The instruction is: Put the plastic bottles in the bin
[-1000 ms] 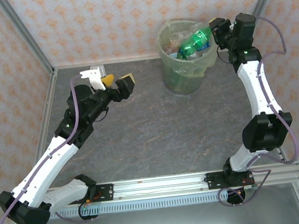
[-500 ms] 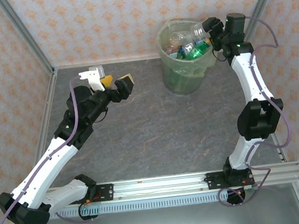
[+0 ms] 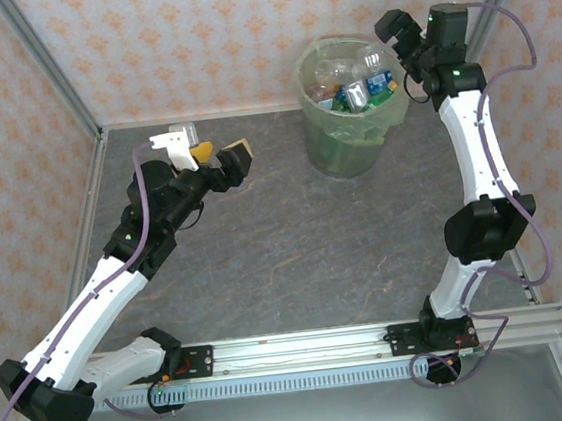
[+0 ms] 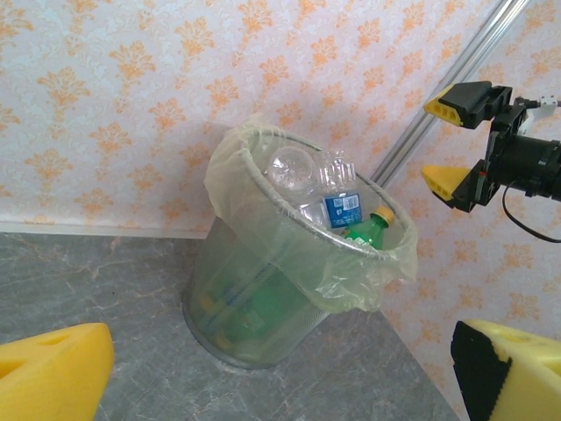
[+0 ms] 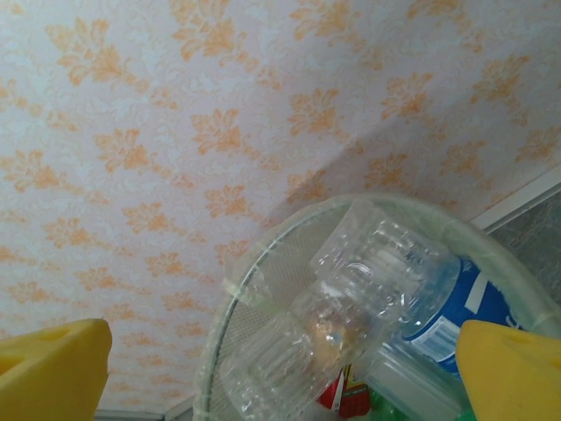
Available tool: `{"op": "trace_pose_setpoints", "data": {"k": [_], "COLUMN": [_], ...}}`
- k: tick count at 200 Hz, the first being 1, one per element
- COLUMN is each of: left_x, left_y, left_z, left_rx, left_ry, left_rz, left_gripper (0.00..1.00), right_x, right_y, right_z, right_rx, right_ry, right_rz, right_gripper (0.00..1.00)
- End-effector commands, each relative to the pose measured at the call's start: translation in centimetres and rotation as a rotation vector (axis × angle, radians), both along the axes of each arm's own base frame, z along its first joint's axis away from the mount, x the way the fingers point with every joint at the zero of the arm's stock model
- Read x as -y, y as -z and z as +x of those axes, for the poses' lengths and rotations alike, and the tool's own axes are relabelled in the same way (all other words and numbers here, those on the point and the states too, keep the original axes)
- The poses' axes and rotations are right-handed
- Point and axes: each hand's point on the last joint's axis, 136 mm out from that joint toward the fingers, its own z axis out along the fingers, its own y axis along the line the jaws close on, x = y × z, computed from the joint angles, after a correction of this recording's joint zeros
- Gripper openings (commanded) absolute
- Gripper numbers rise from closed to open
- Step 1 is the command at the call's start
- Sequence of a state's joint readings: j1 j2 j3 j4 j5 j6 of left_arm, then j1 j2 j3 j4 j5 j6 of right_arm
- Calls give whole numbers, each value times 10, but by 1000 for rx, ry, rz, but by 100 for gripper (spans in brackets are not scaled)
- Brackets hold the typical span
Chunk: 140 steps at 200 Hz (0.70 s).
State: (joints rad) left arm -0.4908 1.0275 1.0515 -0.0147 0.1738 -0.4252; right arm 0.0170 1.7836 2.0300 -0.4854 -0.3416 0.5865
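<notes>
EMPTY-HANDED OVER A FULL BIN: The right claw, its yellow-padded fingers spread wide and holding nothing, hangs in the upper right of the left-wrist view. It is above and just beside the rim of the round, tapered, translucent pale-green waste bin lined with a thin plastic bag. The bin stands upright at the far edge of the grey stone-patterned worktop, upper centre-right of the overhead frame, close to the orange-patterned wall. Small plastic bottles are heaped inside it up to the rim: a clear ribbed bottle on top, a blue-labelled bottle beside it and a green bottle with a yellowish cap below, with more green showing through the bin's side. The left claw, likewise spread and empty, hovers in the upper left of the overhead frame, well apart from the bin. Every bottle in sight lies in the bin, so the job looks finished or all but finished. At most, a check for strays beyond the frames is left.
</notes>
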Motion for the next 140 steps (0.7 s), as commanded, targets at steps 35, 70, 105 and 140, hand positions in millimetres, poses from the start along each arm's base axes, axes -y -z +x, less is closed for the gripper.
{"op": "trace_pose_setpoints", "data": {"k": [35, 70, 105, 140], "left_x": [-7, -11, -12, -16], "left_y": [9, 11, 15, 17], "left_z": [7, 6, 2, -4], "left_rx": [-46, -59, -74, -82], "left_ry": [-58, -72, -71, -78], "left_rz": [11, 9, -3, -5], "left_gripper": [99, 99, 99, 99], "right_x": [-34, -56, -92, -121], "right_y": [1, 8, 13, 23], "right_z": [10, 25, 44, 63], "right_rx": [6, 14, 52, 67], "right_ry": [-93, -141, -231, -285], "right_rz": [-90, -91, -62, -55], "right_gripper": [100, 100, 100, 100]}}
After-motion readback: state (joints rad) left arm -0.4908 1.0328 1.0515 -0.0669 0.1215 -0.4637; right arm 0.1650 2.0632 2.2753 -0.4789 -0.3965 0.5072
